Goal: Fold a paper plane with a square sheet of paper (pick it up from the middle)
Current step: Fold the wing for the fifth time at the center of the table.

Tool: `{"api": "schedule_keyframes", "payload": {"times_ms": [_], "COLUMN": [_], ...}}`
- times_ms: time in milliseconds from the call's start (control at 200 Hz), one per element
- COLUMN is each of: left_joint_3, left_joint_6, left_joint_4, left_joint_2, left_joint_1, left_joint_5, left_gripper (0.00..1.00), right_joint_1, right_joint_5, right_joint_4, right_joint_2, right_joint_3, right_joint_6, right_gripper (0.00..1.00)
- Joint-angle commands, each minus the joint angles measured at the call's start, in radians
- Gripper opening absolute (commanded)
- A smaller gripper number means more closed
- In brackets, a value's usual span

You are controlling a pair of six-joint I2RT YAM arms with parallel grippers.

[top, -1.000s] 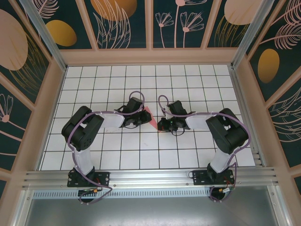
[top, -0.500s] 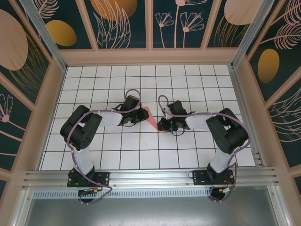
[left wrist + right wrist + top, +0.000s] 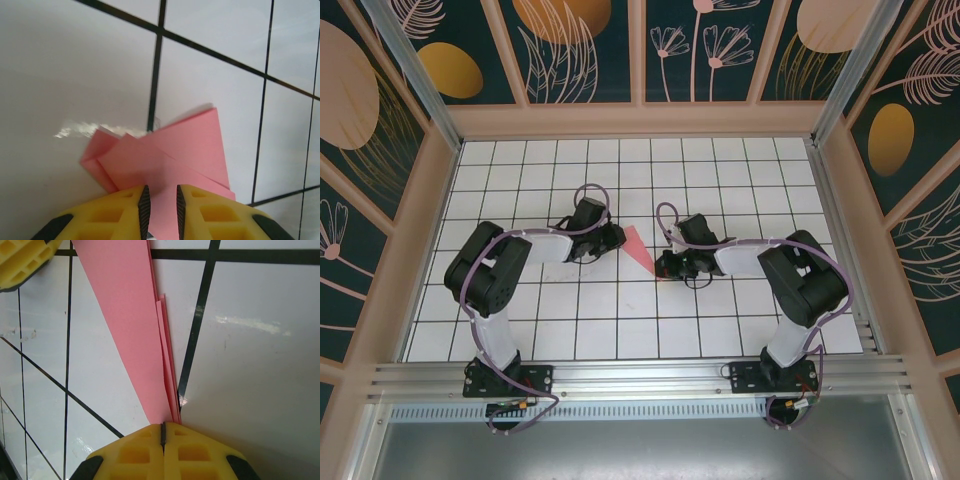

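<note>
One narrow, pointed pink paper plane (image 3: 640, 250) and two black robot arms share the white gridded table (image 3: 620, 330) in the overhead view. The plane lies slantwise between the two grippers. Its wide end is just beside the left gripper (image 3: 615, 240) and its tip is at the right gripper (image 3: 663, 266).

One folded pink shape shows from the left wrist: the paper plane (image 3: 170, 150) fans out ahead of the left gripper (image 3: 162, 192) in several overlapping layers. The two yellow fingers (image 3: 125, 210) stand slightly apart, and the paper's near edge runs down into the slim gap between them. Whether either pad touches it I cannot tell.

One long pink taper shows from the right wrist: the paper plane (image 3: 125, 315) narrows straight back to the right gripper (image 3: 163, 427). That gripper's two yellow fingers are pressed together, pinching the tip. A yellow finger (image 3: 20, 260) of the left gripper sits at the plane's far end.
</note>
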Motion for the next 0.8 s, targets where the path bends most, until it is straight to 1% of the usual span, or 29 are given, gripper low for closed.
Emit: {"api": "schedule_keyframes", "payload": {"times_ms": [0,585,776,796], "left_joint_3": [-0.023,0.009,0.044,0.074], "left_joint_6": [0.038,0.095,0.121,0.124], "left_joint_4": [-0.054,-0.099,-0.132,-0.137], "left_joint_2": [0.020,0.032,0.036,0.033], "left_joint_1": [0.055,0.100,0.100,0.100], "left_joint_5": [-0.170,-0.239,-0.227,-0.223], "left_gripper": [0.27,0.28,0.28,0.28], "right_joint_1": [0.004,0.007,0.008,0.009], "right_joint_5": [0.130,0.131,0.128,0.126], "right_joint_4": [-0.203,-0.196,-0.188,-0.184], "right_joint_2": [0.061,0.061,0.059,0.056], "right_joint_3": [-0.069,-0.076,-0.077,-0.076], "right_joint_6": [-0.025,-0.020,-0.013,-0.011], "right_gripper": [0.00,0.00,0.00,0.00]}}
